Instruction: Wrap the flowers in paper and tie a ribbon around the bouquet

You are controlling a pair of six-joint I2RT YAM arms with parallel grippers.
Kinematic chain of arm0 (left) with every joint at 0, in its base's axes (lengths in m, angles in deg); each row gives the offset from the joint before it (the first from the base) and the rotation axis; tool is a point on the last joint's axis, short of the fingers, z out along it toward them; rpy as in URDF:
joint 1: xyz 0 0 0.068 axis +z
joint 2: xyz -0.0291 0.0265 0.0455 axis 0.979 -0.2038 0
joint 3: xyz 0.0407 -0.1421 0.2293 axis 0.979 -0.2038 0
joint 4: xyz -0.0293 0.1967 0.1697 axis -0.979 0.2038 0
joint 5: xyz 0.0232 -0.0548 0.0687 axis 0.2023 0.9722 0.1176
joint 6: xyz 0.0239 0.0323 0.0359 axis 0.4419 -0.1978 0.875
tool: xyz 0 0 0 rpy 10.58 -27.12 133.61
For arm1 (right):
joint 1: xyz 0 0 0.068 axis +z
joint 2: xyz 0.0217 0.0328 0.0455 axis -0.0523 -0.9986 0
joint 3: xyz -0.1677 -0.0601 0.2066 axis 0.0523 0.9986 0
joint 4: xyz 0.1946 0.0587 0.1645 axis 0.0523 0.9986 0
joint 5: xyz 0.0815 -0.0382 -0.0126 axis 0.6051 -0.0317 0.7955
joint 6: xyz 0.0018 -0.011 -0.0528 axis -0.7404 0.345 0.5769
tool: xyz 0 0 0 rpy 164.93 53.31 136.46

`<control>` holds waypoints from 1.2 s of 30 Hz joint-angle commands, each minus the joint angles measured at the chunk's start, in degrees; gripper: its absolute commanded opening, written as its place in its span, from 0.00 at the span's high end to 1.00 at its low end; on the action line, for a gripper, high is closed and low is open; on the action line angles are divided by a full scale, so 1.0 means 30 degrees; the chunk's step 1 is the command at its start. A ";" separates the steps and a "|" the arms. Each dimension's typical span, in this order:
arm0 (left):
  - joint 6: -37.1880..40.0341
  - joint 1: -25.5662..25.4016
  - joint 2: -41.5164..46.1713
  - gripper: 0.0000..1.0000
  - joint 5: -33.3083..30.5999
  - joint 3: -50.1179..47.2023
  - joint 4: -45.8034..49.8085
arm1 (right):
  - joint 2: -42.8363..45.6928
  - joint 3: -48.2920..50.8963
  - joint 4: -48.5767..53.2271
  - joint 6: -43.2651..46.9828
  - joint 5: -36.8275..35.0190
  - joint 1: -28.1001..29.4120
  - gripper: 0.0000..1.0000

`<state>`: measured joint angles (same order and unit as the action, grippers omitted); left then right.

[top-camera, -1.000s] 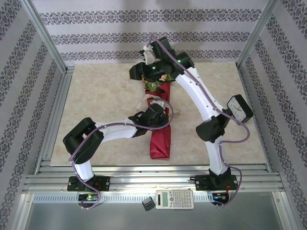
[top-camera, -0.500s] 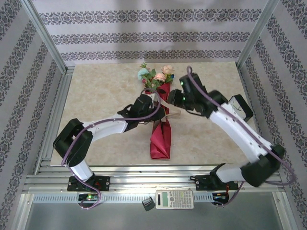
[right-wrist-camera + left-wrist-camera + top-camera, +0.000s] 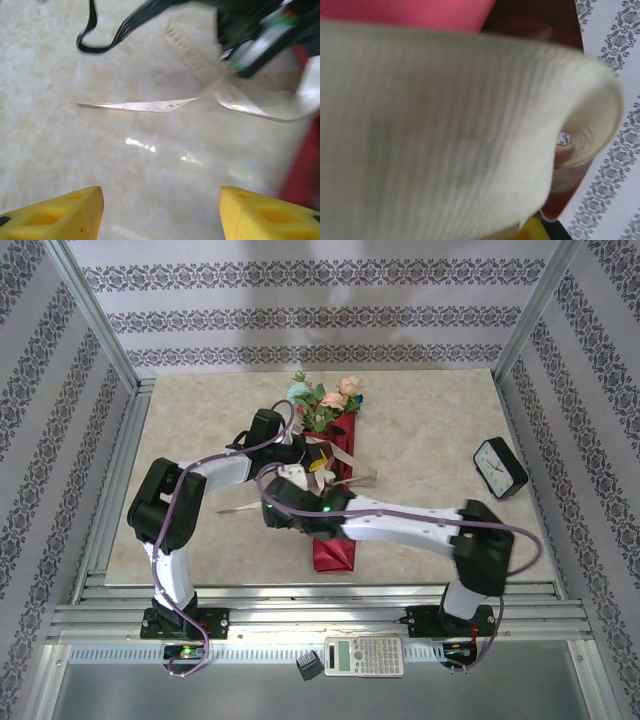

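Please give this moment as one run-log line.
left tool shut on ribbon | right tool open above table | bouquet wrapped

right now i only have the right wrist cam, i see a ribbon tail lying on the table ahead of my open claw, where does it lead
Observer: To the bouquet. The ribbon crosses its red cone just below the flowers.
Operator: ok and where's the left claw
Observer: The left claw is shut at the bouquet's left side, level with that crossing. Ribbon fabric covers most of its camera; I cannot tell if it pinches any.
Operator: is my arm clear of the bouquet
Observer: No. From above, your right arm lies across the cone's lower half; whether it touches I cannot tell.
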<state>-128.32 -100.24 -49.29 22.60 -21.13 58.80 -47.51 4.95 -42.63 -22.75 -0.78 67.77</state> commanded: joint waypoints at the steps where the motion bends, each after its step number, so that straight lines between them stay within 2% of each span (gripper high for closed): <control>1: -0.0666 0.0755 -0.0590 1.00 0.2285 0.0991 0.0477 | -0.1665 -0.0653 -0.2420 -0.0969 -0.2020 0.0103 0.36; 5: -0.1172 0.1368 -0.0929 1.00 0.2524 0.1241 -0.0008 | -0.4094 -0.1700 -0.3201 -0.2192 -0.2953 -0.0124 0.35; 11: -0.2188 0.1536 -0.1544 1.00 0.2779 0.1541 -0.1221 | -0.7068 -0.3359 -0.2558 -0.4448 -0.2944 -0.0955 0.35; 21: -0.2350 0.1732 -0.2174 1.00 0.3001 0.2053 -0.1221 | -0.8866 -0.4764 -0.2609 -0.4924 -0.2688 -0.1816 0.33; 28: -0.2747 0.1796 -0.2467 1.00 0.3125 0.2196 -0.1639 | -1.0652 -0.7390 0.0673 -0.5688 -0.2475 -0.1823 0.32; 33: -0.2942 0.1907 -0.2616 1.00 0.3243 0.2254 -0.1859 | -1.2627 -1.0211 0.4386 -0.6149 -0.1755 -0.1816 0.38; 36: -0.3047 0.1927 -0.2674 1.00 0.3323 0.2200 -0.2082 | -1.2928 -0.9963 0.4155 -0.6548 -0.1273 -0.1816 0.49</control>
<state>-136.08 -93.60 -57.09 30.03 -15.28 53.92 -82.79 -24.71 -34.54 -40.79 -8.08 63.14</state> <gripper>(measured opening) 0.046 0.527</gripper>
